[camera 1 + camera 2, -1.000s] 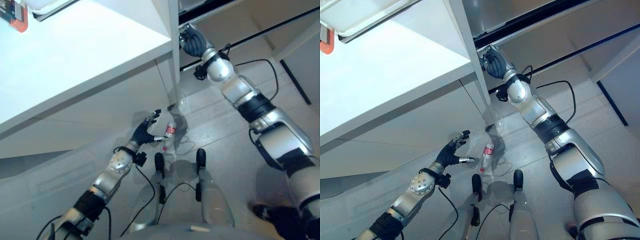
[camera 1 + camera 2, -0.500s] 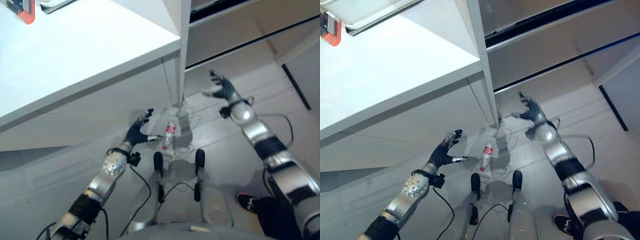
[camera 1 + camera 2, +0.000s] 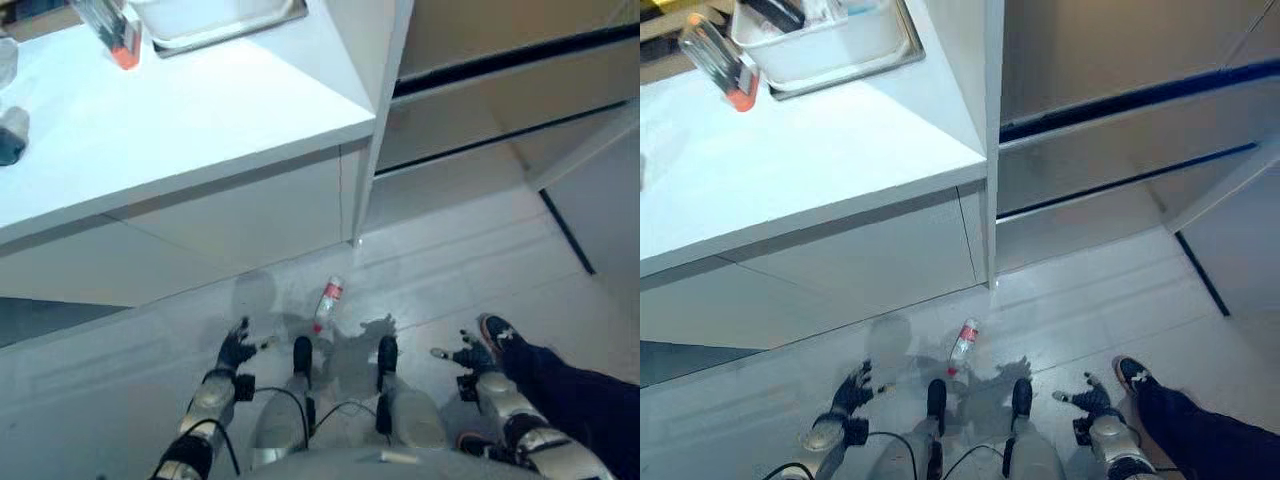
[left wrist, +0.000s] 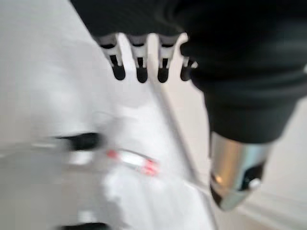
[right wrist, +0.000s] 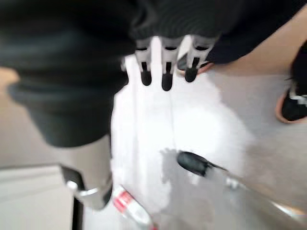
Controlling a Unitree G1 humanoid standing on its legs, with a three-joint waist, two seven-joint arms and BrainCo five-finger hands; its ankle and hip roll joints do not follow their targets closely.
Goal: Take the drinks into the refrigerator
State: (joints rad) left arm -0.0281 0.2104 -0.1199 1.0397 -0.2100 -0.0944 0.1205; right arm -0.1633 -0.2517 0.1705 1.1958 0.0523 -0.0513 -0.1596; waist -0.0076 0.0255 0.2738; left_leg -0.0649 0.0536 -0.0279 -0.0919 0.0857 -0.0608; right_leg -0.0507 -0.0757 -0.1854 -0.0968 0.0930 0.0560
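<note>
Nearest the camera, both hands hang low over the pale floor (image 3: 120,360) with nothing in them. The left hand (image 3: 236,349) is at the lower left with its fingers (image 4: 139,64) straight and spread apart, thumb held off to one side; the right hand (image 3: 466,353) is at the lower right, its fingers (image 5: 165,67) likewise straight and apart, empty. Just beside the right hand stands a person's dark shoe (image 3: 497,331) and trouser leg (image 3: 570,385). Between the two hands and a little farther out, the drink bottle (image 3: 327,300) lies on its side on the floor (clear plastic with a red label), well apart from both hands and touching neither. Beyond it rises the white cabinet front (image 3: 220,230) under the white tabletop (image 3: 200,120), whose corner juts out above the bottle. On the tabletop sit a shallow white tray (image 3: 830,50) and, next to it, a tilted clear bottle with an orange-red end (image 3: 720,62). To the right of the cabinet stands the grey refrigerator front (image 3: 1110,110), crossed by dark horizontal seams, its doors appearing closed.
</note>
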